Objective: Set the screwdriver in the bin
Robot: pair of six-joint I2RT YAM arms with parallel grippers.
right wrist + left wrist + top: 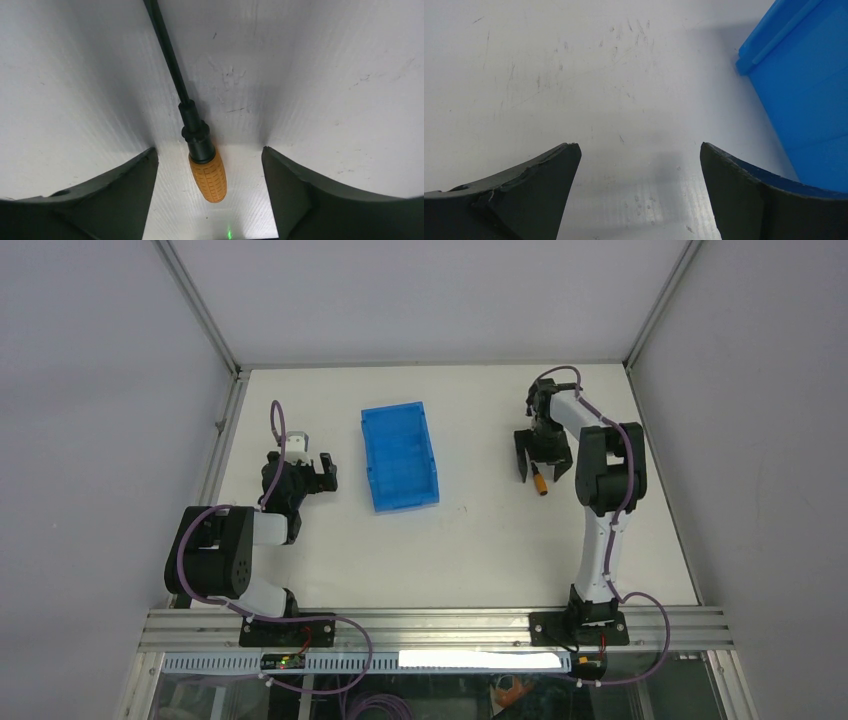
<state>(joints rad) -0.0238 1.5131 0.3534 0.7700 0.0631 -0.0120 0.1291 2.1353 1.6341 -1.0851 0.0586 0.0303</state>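
The screwdriver (192, 125) lies flat on the table (480, 540), well to the right of the bin (368, 455) and not yet in it. The right gripper (208, 150) straddles its orange handle with the jaws apart, touching neither side. The left gripper (638, 145) sits just left of the bin, its jaws also apart and empty. The handle is short and rounded, so an off-centre squeeze could roll it out from between the fingers. A grip on the handle alone may also let the shaft droop and catch the bin's wall.

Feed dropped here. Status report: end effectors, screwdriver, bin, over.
Right end effector open, straddling screwdriver handle, no contact. Left end effector open, empty, beside bin. Screwdriver flat on table, bin empty. Nothing between them.
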